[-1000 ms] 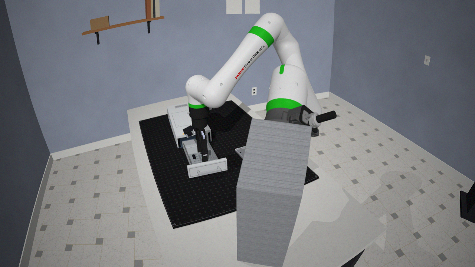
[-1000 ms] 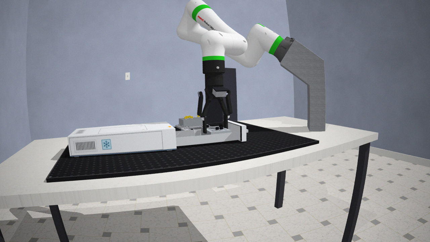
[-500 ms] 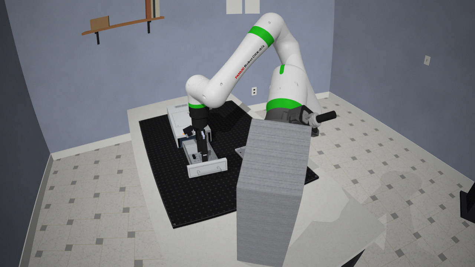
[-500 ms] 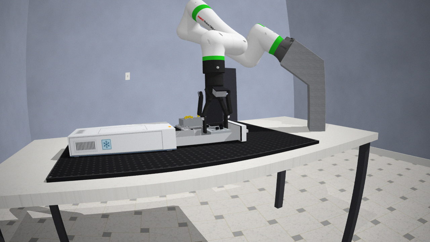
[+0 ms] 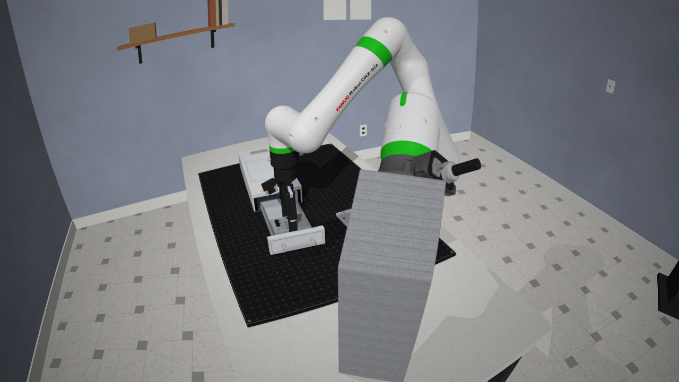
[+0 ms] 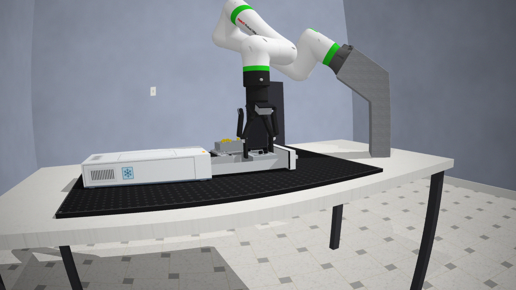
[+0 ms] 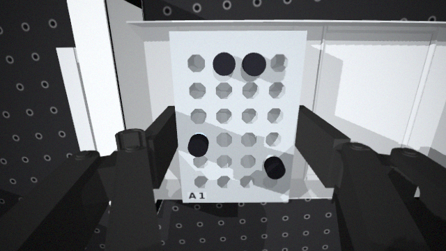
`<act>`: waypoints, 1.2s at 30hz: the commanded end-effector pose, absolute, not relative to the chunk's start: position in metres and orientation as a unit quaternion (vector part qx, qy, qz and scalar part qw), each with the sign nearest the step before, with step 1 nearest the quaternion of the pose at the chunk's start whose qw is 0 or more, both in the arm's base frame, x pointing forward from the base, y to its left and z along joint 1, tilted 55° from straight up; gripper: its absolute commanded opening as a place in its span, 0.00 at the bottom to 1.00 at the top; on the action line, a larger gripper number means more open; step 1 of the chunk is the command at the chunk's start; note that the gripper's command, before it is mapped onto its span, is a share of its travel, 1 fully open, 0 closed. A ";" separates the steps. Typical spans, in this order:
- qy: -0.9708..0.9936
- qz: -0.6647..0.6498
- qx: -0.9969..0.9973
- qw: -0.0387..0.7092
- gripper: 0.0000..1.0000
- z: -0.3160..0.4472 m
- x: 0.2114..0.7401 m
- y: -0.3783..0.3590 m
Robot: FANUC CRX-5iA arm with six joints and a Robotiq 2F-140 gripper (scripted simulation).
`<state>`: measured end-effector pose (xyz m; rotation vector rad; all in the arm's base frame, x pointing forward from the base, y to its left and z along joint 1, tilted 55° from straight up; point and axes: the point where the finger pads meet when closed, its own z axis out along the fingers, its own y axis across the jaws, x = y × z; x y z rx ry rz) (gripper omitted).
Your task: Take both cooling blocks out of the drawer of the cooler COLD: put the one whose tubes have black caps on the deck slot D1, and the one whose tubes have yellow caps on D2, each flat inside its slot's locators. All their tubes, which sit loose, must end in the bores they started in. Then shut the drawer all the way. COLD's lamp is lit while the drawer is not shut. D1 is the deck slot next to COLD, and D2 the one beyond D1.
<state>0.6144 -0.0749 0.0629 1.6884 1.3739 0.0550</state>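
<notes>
Below the tool [image 5: 293, 225] [image 6: 258, 153] [image 7: 235, 122], clamped on the block's [image 5: 285, 225] [image 6: 266, 154] [image 7: 237, 104] sides, the tube rack sits; the rigid block should lift level, lest loose tubes [image 5: 277, 222] [image 6: 263, 152] [image 7: 224, 63] tip.
</notes>
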 end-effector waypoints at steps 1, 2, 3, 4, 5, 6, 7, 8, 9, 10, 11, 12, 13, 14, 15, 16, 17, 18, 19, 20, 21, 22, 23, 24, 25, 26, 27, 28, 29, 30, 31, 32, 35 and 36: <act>0.559 0.023 0.687 0.464 0.10 0.064 0.614 -0.074; 0.559 0.023 0.687 0.464 0.10 0.064 0.614 -0.073; 0.559 0.023 0.687 0.464 0.10 0.064 0.614 -0.073; 0.559 0.023 0.687 0.464 0.10 0.064 0.614 -0.073; 0.559 0.023 0.687 0.464 0.10 0.065 0.614 -0.073; 0.559 0.023 0.687 0.464 0.10 0.065 0.613 -0.073; 0.559 0.023 0.687 0.464 0.10 0.065 0.613 -0.072; 0.559 0.023 0.687 0.464 0.10 0.065 0.613 -0.072; 0.559 0.023 0.687 0.464 0.10 0.065 0.613 -0.072; 0.559 0.023 0.687 0.464 0.10 0.066 0.613 -0.072; 0.559 0.023 0.687 0.464 0.10 0.066 0.612 -0.072; 0.559 0.023 0.687 0.464 0.10 0.066 0.612 -0.071; 0.559 0.023 0.687 0.464 0.10 0.066 0.612 -0.071; 0.559 0.023 0.687 0.464 0.10 0.066 0.612 -0.071; 0.559 0.023 0.687 0.464 0.10 0.066 0.612 -0.071; 0.559 0.023 0.687 0.464 0.10 0.066 0.612 -0.071; 0.559 0.023 0.687 0.464 0.10 0.066 0.612 -0.071; 0.559 0.023 0.687 0.464 0.10 0.067 0.611 -0.070; 0.559 0.023 0.687 0.464 0.10 0.068 0.611 -0.069; 0.559 0.023 0.687 0.464 0.10 0.068 0.610 -0.069; 0.559 0.023 0.687 0.464 0.10 0.069 0.609 -0.068; 0.559 0.023 0.687 0.464 0.10 0.070 0.608 -0.067; 0.559 0.023 0.687 0.464 0.10 0.071 0.608 -0.066; 0.559 0.023 0.687 0.464 0.10 0.071 0.607 -0.065; 0.559 0.023 0.687 0.464 0.10 0.072 0.606 -0.065; 0.559 0.023 0.687 0.464 0.10 0.073 0.606 -0.064; 0.559 0.023 0.687 0.464 0.10 0.074 0.605 -0.063; 0.559 0.023 0.687 0.464 0.10 0.075 0.604 -0.062; 0.559 0.023 0.687 0.464 0.10 0.075 0.603 -0.061; 0.559 0.023 0.687 0.464 0.10 0.076 0.603 -0.060; 0.559 0.023 0.687 0.464 0.10 0.076 0.603 -0.060; 0.559 0.023 0.687 0.464 0.10 0.076 0.603 -0.060; 0.559 0.023 0.687 0.464 0.10 0.078 0.600 -0.058; 0.559 0.023 0.687 0.464 0.10 0.079 0.600 -0.057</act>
